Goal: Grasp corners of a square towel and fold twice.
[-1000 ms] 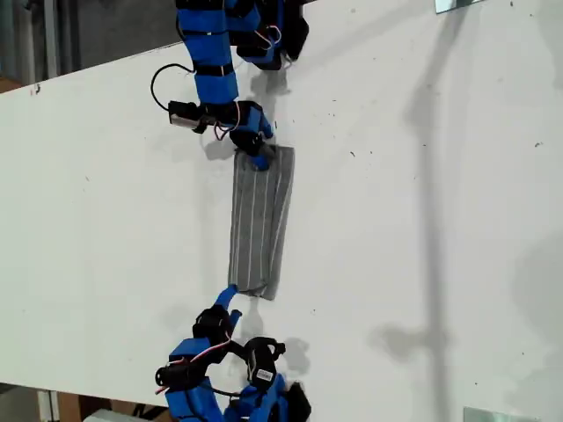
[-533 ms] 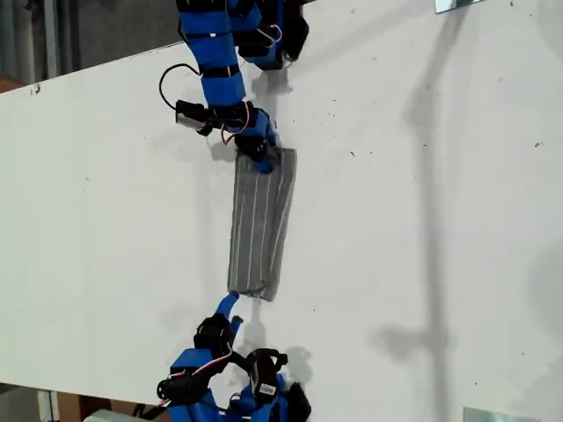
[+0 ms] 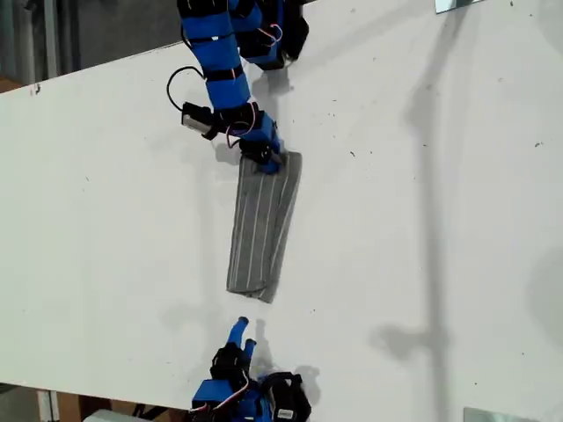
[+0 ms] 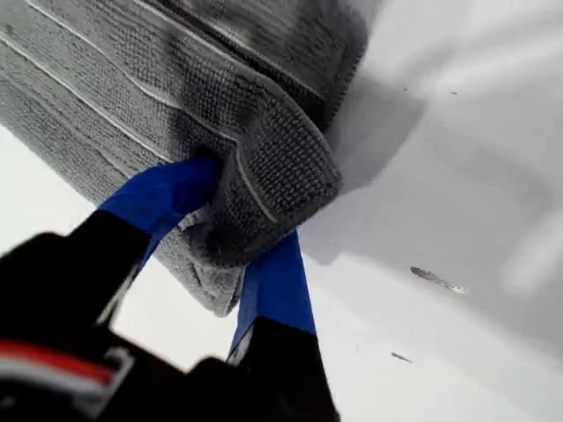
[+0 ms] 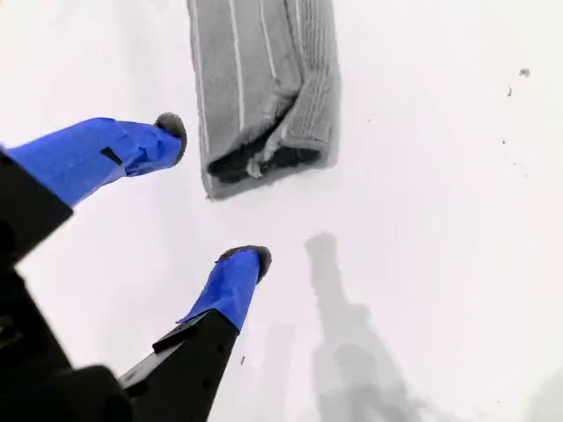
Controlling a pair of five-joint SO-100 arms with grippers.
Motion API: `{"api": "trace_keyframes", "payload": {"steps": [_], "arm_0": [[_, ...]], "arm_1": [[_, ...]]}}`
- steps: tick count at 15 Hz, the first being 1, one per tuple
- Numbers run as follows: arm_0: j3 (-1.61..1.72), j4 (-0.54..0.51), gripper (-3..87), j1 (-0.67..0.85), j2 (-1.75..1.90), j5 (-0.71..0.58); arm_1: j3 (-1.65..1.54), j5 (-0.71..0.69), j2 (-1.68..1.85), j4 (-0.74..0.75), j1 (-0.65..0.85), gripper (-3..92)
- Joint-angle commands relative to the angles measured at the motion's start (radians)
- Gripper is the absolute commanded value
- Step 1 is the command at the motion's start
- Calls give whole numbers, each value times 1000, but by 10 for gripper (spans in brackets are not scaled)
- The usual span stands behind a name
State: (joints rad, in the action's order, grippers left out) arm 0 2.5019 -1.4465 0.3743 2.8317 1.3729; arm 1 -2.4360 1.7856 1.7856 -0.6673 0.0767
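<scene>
While my first pincer [image 4: 242,233] is clenching the towel's [image 3: 261,224] far corner [image 4: 281,176], my second pincer [image 5: 215,198] is hanging released just short of its near end, nothing between them on the counter [image 3: 422,220].

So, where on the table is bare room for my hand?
The white table is bare from the towel to the exterior view's right, and also to its left. It is crowded at the towel's ends, near my first gripper and my second gripper.

Bare table [image 3: 422,220] lies open around the towel [image 3: 261,224]
</scene>
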Motion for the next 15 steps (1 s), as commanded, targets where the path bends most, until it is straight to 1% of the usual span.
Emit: {"api": "trace_keyframes", "payload": {"steps": [1,5,8,10,12,15], "arm_0": [[100,-28,240,6,130,49],[112,-28,240,-9,166,77],[127,-32,240,-15,204,101],[169,-14,240,-44,224,140],[236,-3,240,-51,287,169],[341,12,240,-43,397,198]], "arm_1": [[-11,43,67,-48,-26,-1],[-38,152,284,-324,-40,-1],[-35,170,495,-474,-44,-1],[-20,196,646,-604,-54,-1],[29,192,723,-706,-41,-1],[130,155,713,-815,-3,-1]]}}
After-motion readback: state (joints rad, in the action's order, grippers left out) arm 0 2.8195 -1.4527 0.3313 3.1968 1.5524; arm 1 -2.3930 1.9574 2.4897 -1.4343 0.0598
